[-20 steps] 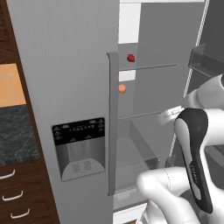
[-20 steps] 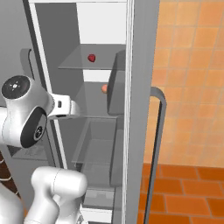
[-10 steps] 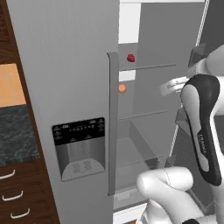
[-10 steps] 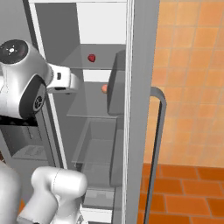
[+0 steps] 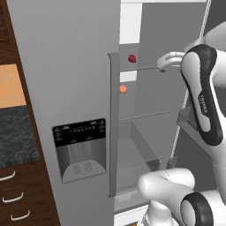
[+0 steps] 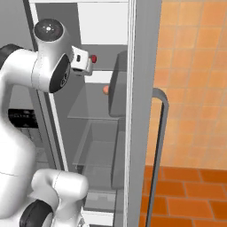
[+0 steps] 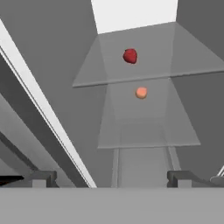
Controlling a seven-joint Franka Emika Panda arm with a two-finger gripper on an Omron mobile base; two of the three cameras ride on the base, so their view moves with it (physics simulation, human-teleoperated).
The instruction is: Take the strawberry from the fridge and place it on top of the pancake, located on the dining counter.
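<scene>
The strawberry (image 5: 131, 58) (image 6: 94, 59) (image 7: 130, 55), tiny and dark red, lies on an upper glass shelf inside the grey fridge (image 5: 66, 66), whose right door is swung open. My gripper (image 5: 162, 66) (image 6: 87, 64) (image 7: 111, 179) hovers at that shelf's height, just outside the front edge, pointing in at the berry. It is open, its fingertips (image 7: 43, 177) wide apart with nothing between them, and a gap separates it from the berry. The pancake and the dining counter are out of view.
A small orange round fruit (image 5: 123, 88) (image 6: 106, 89) (image 7: 141, 92) sits on the shelf below the berry. The shut left door carries the black dispenser panel (image 5: 80, 150) and a long handle (image 5: 113, 123). The open right door (image 6: 142, 88) stands to the right, with door bins (image 5: 190, 121).
The arm has risen: the hand climbed from the middle shelf's height to the berry's shelf and moved closer to the fridge opening. Berry and orange fruit have not moved.
</scene>
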